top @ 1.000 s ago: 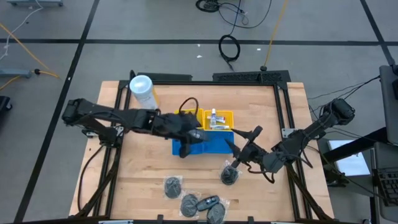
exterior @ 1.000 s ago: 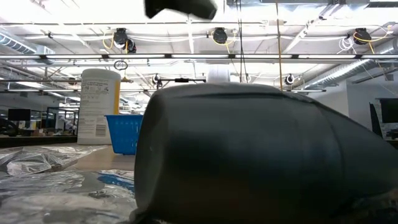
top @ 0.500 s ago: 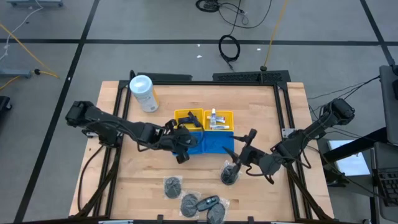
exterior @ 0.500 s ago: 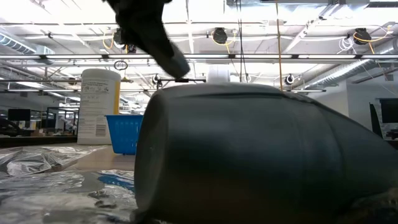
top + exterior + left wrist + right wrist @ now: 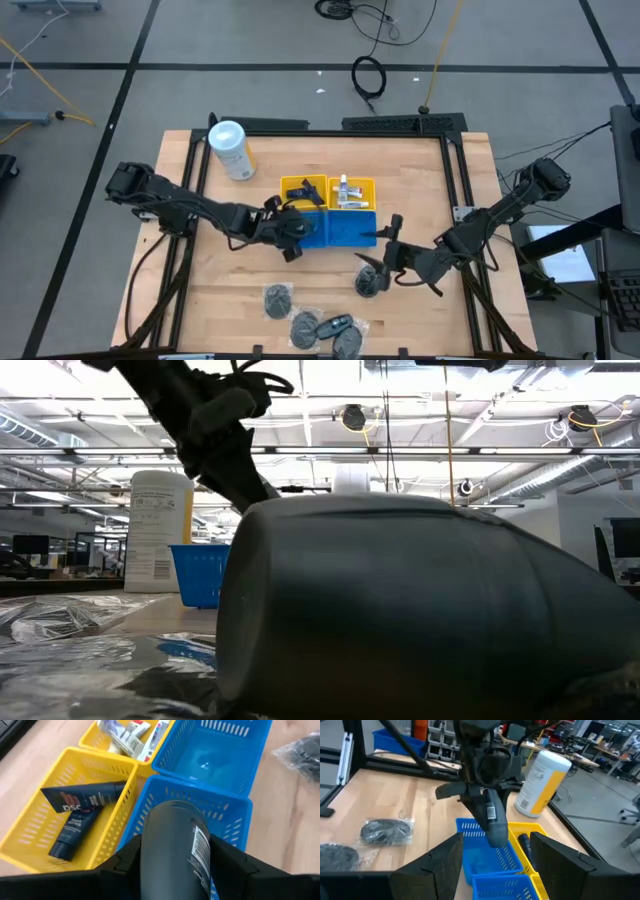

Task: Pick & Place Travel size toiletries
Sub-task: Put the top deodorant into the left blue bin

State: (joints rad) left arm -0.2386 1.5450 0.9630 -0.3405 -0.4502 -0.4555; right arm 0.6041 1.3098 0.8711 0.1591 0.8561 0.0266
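Hovering over blue tray (image 5: pixel 235 815): left gripper (image 5: pixel 175 865) pinching dark grey tube (image 5: pixel 172 850); right gripper (image 5: pixel 385 245) spread, beside tray.

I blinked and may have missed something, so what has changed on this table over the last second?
The left claw, gripping a dark tube, came down and still hangs above the blue tray. The right claw, open and empty, shifted slightly toward the table's front, near a wrapped grey piece. The white canister, the yellow tray and the wrapped pieces at the front did not move.
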